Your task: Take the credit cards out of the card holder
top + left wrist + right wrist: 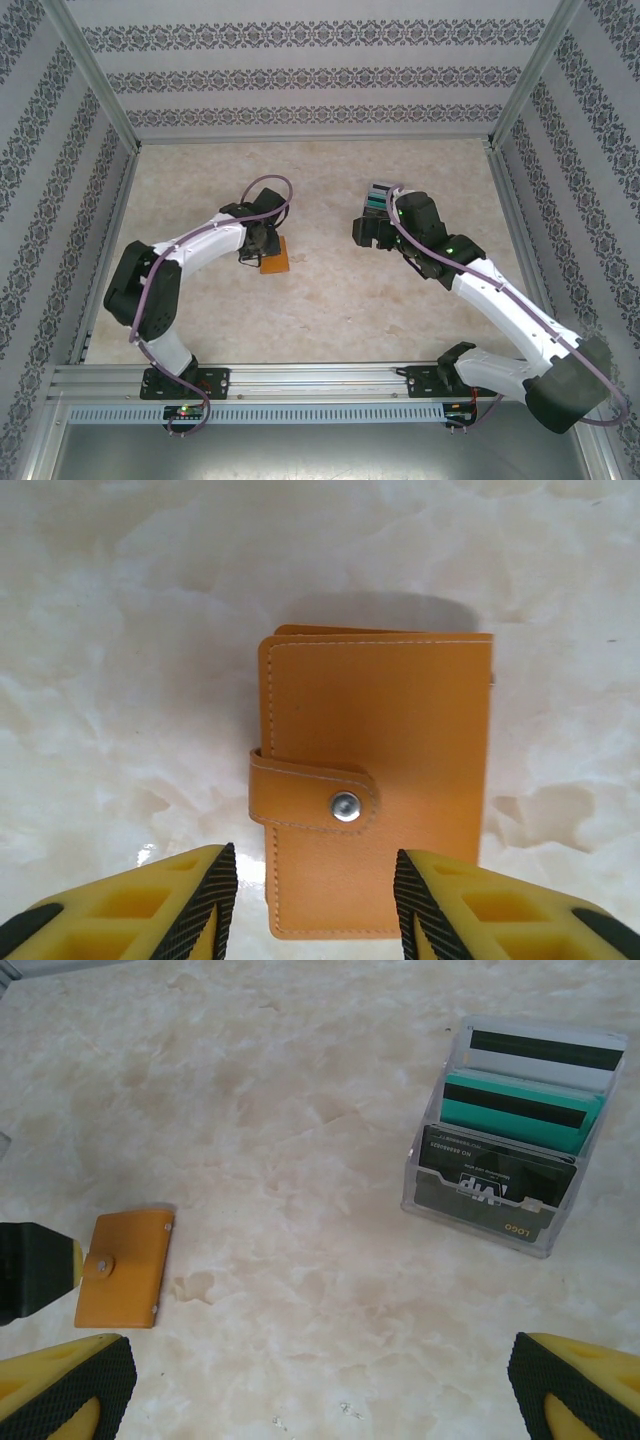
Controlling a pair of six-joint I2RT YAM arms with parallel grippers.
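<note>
Holder [390, 730] is noted closed, strap snapped, lying flat on the table [120, 630]. Left gripper [315, 890] is held over one short end, fingers partly apart, nothing clamped. Right gripper [318, 1380] is spread wide, empty, near a clear box [510, 1160].

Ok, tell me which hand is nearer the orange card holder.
Left. The left hand is over the card holder, fingers at its near end; the right hand sits well away, by the clear card box.

Hovering over card holder [380, 730] with left gripper [315, 880], jaws partly apart. Holding right gripper [320, 1380] well apart from it, jaws wide.
</note>
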